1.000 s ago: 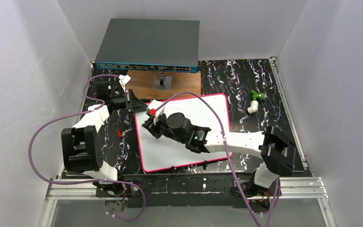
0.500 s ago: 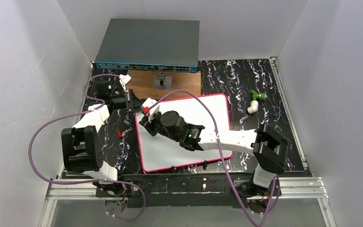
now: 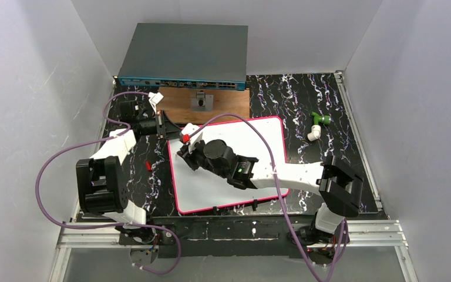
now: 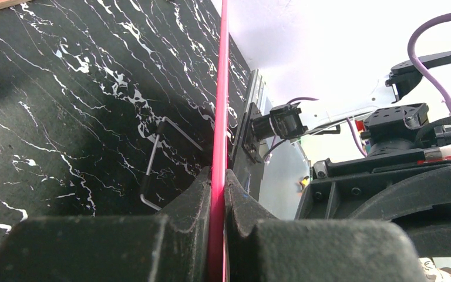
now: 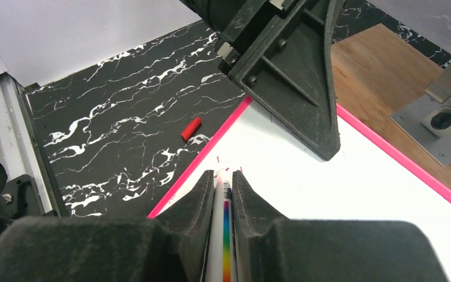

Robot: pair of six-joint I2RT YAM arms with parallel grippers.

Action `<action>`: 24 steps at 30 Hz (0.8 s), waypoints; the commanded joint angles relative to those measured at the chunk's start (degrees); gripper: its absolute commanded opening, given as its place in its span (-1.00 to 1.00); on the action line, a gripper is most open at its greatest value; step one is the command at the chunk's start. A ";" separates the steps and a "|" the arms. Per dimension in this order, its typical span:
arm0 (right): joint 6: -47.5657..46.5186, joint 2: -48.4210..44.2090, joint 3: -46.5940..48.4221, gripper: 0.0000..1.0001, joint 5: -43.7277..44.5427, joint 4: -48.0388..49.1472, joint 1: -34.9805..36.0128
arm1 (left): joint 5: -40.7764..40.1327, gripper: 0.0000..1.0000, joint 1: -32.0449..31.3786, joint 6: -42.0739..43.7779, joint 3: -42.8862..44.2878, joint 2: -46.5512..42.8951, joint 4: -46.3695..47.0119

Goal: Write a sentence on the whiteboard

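View from above: the whiteboard, white with a thin pink-red rim, stands propped up in the middle of a black, white-veined table, turned slightly askew, with small black clips on its near long edge. The left gripper reaches to the board's far left corner, and in the left wrist view its jaws are clenched on the pink rim, seen edge-on. The right arm stretches across the board from the right, and the right gripper sits over the board's far left part, clamped tight on a marker. In the right wrist view the two black fingers squeeze the marker, a white barrel with a rainbow stripe, and its tip meets the white surface just inside the left rim. Of the sentence, only a few tiny red ticks show by the tip; no words can be read. A small red cap lies on the table just left of the board. A brown wooden board sits just beyond the whiteboard's far edge, with a grey network switch behind it. A green and white pipe fitting lies to the right, apart from the board
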 commanded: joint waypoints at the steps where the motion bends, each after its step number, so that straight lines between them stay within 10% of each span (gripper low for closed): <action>1: -0.68 -3.47 -1.48 -0.97 2.13 3.07 -0.23 | -2.59 -1.00 -0.97 3.22 1.29 -2.05 -1.39; 24: -0.16 -0.15 1.95 -0.97 1.36 3.53 -0.49 | -2.85 -1.00 -1.35 3.78 1.31 -2.27 -2.21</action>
